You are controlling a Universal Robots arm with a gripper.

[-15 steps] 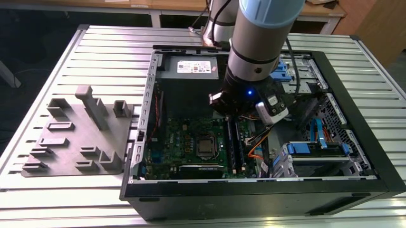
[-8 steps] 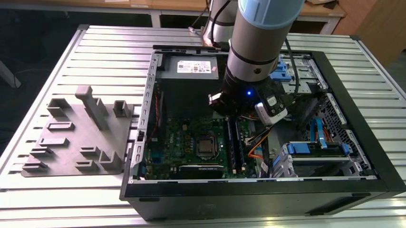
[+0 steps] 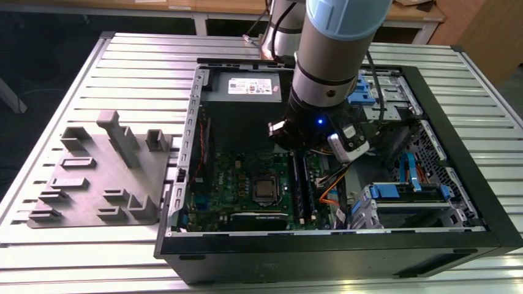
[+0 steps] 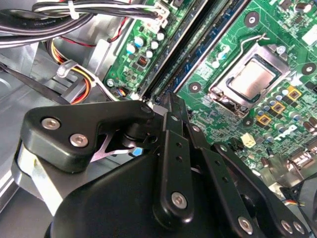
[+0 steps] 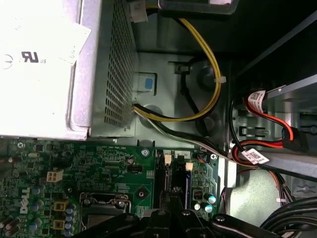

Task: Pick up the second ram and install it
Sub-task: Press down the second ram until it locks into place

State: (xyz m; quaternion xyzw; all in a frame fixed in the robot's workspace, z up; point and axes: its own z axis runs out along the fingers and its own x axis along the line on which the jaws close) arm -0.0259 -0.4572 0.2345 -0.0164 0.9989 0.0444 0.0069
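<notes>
Exterior view: second ram (image 3: pixel 299 187) lying as a thin dark strip along the slots (image 3: pixel 312 187), just beside the CPU socket (image 3: pixel 264 188) on the exterior view's right, near the middle of the board (image 3: pixel 225 184). Not clear whether fully seated. Directly above its far end, the gripper (image 3: pixel 307 154), hanging from the arm (image 3: pixel 335 55) that reaches down into the open case (image 3: pixel 327 248). Around it: power supply (image 3: pixel 245 86) just beyond the board, orange and blue cables (image 3: pixel 331 196) and a drive cage (image 3: pixel 408 196) to the exterior view's right, grey fixture (image 3: pixel 98 177) well apart on the table (image 3: pixel 122 61) outside the case. Second wrist view: gripper (image 4: pixel 167 101) with fingers (image 4: pixel 171 124) drawn together, no gap to be seen, tips right at the near end of the slots (image 4: pixel 198 39); touching or just above, cannot tell. Bundled black cables (image 4: pixel 74 15) close alongside, socket (image 4: pixel 247 79) on the other side. First wrist view: gripper (image 5: pixel 171 201) over the slot ends, yellow cable (image 5: pixel 208 64) and supply (image 5: pixel 39 64) beyond.
</notes>
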